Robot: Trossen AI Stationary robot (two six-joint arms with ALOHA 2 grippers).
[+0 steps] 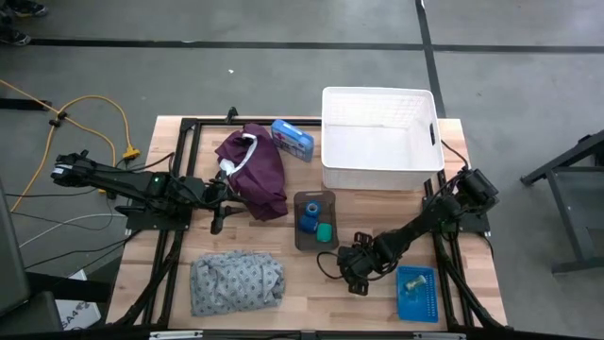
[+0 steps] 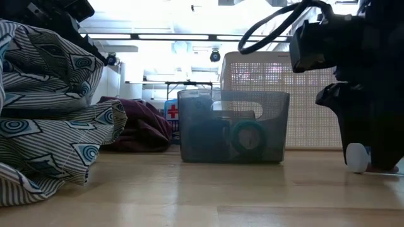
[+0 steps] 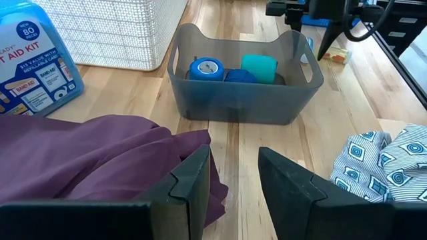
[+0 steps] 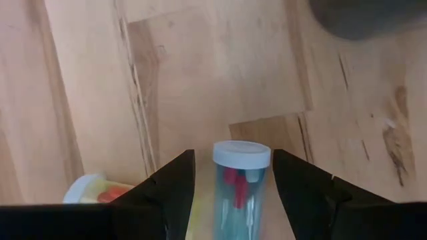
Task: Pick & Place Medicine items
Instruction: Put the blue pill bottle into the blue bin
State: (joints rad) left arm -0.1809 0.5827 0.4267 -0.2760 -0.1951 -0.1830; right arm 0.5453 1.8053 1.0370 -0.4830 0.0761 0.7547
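1. Fingers of the right gripper (image 4: 230,193) stand spread on either side of a small clear vial (image 4: 240,190) with a pale cap, not yet pinching it; a second capped vial (image 4: 87,190) lies just beside it on the tabletop (image 1: 377,302).
2. Left gripper (image 3: 233,177) waits by the maroon garment (image 3: 100,157), its fingers a little apart and empty.
3. Blue roll (image 3: 205,69) and green roll (image 3: 259,68) sit in the grey bin (image 3: 243,103), between the white basket (image 1: 380,137) and the right arm.
4. Risks, as I judge: the smooth round vial could squirt out or roll if the fingers close off-centre, and a finger could nudge the neighbouring vial away.
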